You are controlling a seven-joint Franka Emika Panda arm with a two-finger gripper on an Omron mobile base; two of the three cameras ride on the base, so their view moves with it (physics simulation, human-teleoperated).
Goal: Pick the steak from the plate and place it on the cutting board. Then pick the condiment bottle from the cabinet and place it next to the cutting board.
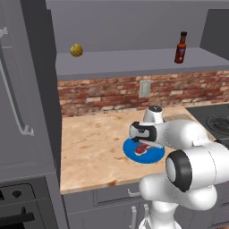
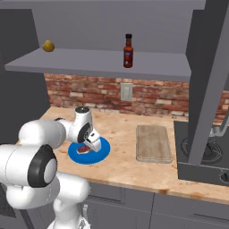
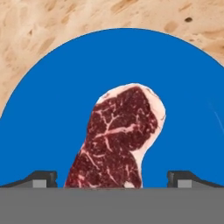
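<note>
Steak (image 3: 118, 140) between open hand's fingertips (image 3: 43, 178), cutting board (image 2: 154, 143) right base view

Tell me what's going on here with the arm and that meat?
The arm has its open gripper low over the steak, which lies on the blue plate on the counter, one fingertip on each side of it. Nothing is gripped yet. The cutting board sits bare to the plate's right, and the bottle stands on the cabinet shelf above.
</note>
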